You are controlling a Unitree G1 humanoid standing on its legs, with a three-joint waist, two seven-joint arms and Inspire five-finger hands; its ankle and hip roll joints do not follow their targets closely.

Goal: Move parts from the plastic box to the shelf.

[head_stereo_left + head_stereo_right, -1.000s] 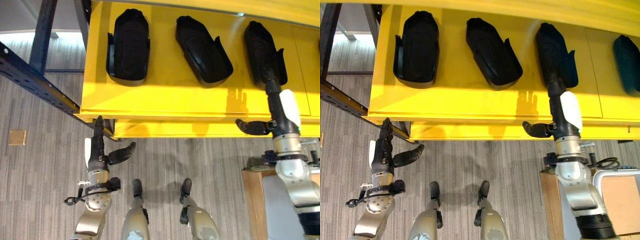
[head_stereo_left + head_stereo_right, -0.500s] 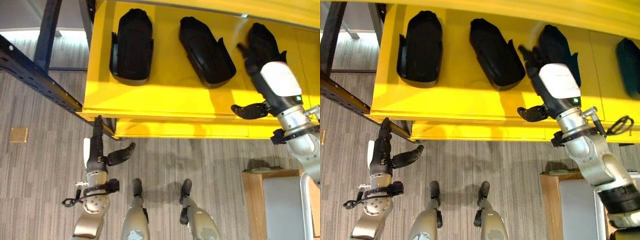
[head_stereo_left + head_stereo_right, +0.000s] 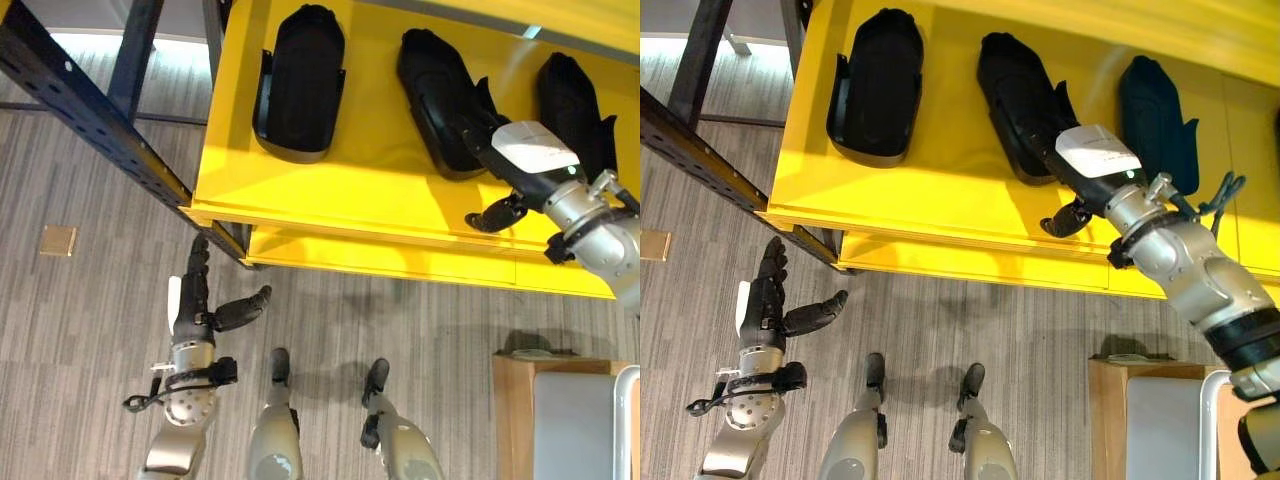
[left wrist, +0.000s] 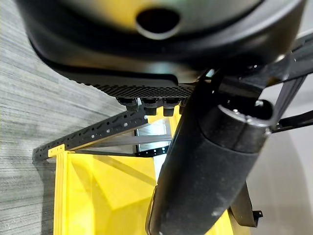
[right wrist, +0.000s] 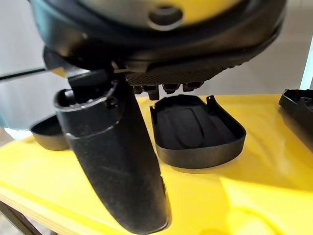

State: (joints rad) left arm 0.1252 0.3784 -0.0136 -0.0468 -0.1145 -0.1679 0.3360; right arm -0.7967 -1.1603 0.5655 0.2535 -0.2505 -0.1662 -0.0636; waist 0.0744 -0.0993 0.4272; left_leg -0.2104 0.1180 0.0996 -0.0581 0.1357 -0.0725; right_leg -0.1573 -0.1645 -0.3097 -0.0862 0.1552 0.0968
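The right hand (image 3: 1092, 160) hangs over the yellow metal shelf (image 3: 940, 185), fingers straight, thumb out, holding nothing. Three black moulded plastic parts (image 3: 878, 85) lie on the shelf, the middle one just past the fingertips. Lift clear before swinging away. The left hand (image 3: 195, 305) hangs relaxed and empty in front of the shelf.

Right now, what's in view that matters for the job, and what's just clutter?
Job: yellow shelf; three black parts on it, left, middle, right; right hand over the shelf, open.

Clutter: blue rack beam; wooden stand; left hand, idle.
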